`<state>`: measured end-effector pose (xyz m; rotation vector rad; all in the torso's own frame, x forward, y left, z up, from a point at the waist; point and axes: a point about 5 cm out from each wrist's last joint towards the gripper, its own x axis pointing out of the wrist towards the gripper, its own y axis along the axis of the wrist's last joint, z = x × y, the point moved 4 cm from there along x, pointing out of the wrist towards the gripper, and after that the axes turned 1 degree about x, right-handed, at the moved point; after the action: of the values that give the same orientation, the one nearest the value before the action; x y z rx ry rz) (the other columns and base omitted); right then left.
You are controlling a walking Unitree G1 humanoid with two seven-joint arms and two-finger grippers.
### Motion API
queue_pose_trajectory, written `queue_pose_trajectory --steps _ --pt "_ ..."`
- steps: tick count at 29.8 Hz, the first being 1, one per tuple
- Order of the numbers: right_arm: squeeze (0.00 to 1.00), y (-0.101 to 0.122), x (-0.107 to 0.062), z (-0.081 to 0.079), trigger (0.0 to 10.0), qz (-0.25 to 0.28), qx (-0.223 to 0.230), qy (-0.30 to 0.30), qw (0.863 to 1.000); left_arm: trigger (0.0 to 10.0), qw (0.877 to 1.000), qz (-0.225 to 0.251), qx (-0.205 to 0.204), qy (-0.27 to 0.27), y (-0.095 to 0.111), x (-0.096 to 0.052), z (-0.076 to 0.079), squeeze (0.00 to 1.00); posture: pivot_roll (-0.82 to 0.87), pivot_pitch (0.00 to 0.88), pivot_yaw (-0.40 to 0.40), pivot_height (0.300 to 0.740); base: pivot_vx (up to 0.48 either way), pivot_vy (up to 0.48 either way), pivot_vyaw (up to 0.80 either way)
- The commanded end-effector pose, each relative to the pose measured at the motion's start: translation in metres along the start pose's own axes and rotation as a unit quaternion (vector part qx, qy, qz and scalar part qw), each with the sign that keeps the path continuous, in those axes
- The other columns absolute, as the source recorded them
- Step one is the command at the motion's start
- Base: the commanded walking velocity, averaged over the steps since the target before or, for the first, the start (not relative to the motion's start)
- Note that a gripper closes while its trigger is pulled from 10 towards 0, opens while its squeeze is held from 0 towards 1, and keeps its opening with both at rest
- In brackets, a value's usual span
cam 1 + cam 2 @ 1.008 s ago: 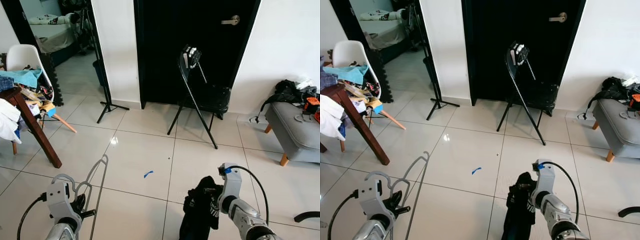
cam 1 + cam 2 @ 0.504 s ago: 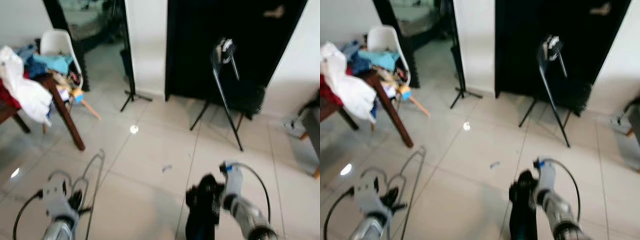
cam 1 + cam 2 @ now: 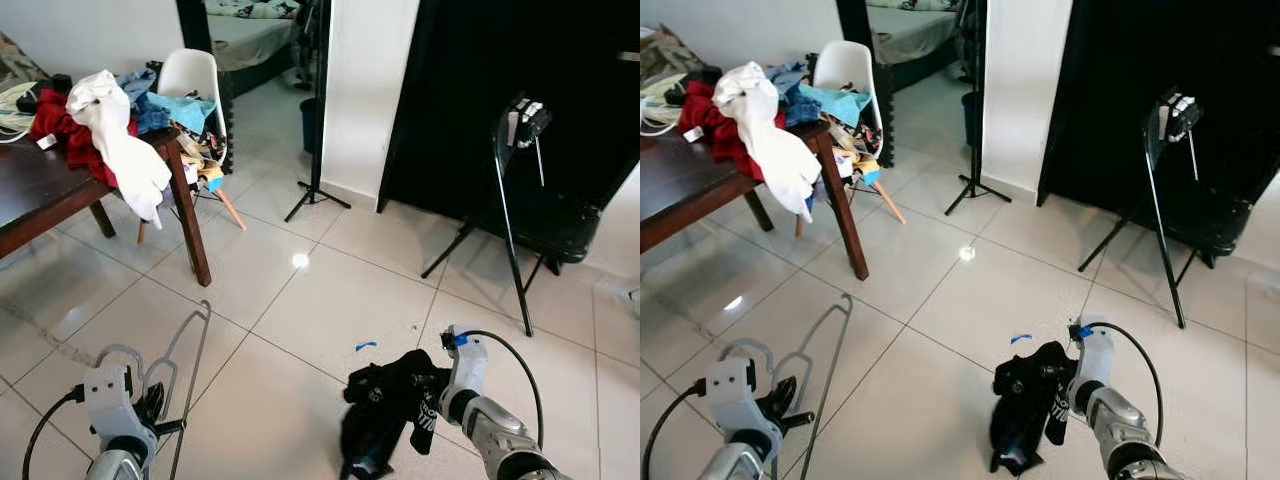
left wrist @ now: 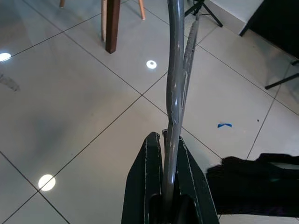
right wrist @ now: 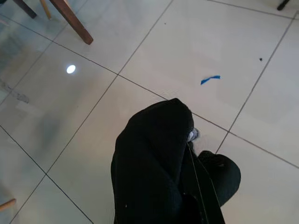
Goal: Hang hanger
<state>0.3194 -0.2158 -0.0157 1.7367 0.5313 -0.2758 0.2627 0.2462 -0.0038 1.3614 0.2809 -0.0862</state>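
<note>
Over pale glossy tile floor (image 3: pixel 330 310), in a room with one dark table (image 3: pixel 40 195) heaped with clothes (image 3: pixel 110 130), one white chair (image 3: pixel 190 75), one folding chair (image 3: pixel 520 210). One thin grey hanger (image 4: pixel 175 88), clamped upright in left gripper (image 4: pixel 169 186). One black garment (image 5: pixel 154 172) bunched, gripped by right gripper (image 3: pixel 432 385).

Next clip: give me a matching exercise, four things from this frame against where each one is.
Things:
1. grey hanger
2. black garment
3. white cloth
4. blue tape scrap

Places:
a. draped over the dark table's corner
b. clamped in the left pincer
c. lying on the floor tiles
d. hanging from the right pincer

Pairs: 1-b, 2-d, 3-a, 4-c
</note>
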Motion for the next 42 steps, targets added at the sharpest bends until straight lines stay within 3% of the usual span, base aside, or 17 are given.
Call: queue_pose_trajectory --steps 1,24,31,42 --pt "0.00 0.000 -0.001 0.001 10.0 0.008 0.011 -0.006 1.000 10.0 1.000 0.000 -0.006 -0.001 0.002 0.000 -0.001 0.00 -0.10 0.126 -0.022 0.740 0.334 0.000 0.00" --pt "0.00 0.009 0.002 -0.003 10.0 0.016 -0.003 0.010 1.000 10.0 1.000 -0.004 0.010 -0.014 -0.002 -0.008 0.007 0.00 -0.10 0.128 -0.045 0.740 0.303 0.000 0.00" --pt "0.00 0.014 0.004 -0.004 10.0 0.024 0.048 0.014 0.998 10.0 1.000 0.000 -0.030 0.004 -0.003 -0.010 0.002 0.00 -0.12 0.078 -0.047 0.740 0.307 0.000 0.00" --pt "0.00 0.018 0.007 -0.012 10.0 0.027 0.030 0.025 0.999 10.0 1.000 -0.001 -0.027 0.002 -0.003 -0.012 -0.001 0.00 -0.12 0.090 -0.043 0.740 0.312 0.000 0.00"
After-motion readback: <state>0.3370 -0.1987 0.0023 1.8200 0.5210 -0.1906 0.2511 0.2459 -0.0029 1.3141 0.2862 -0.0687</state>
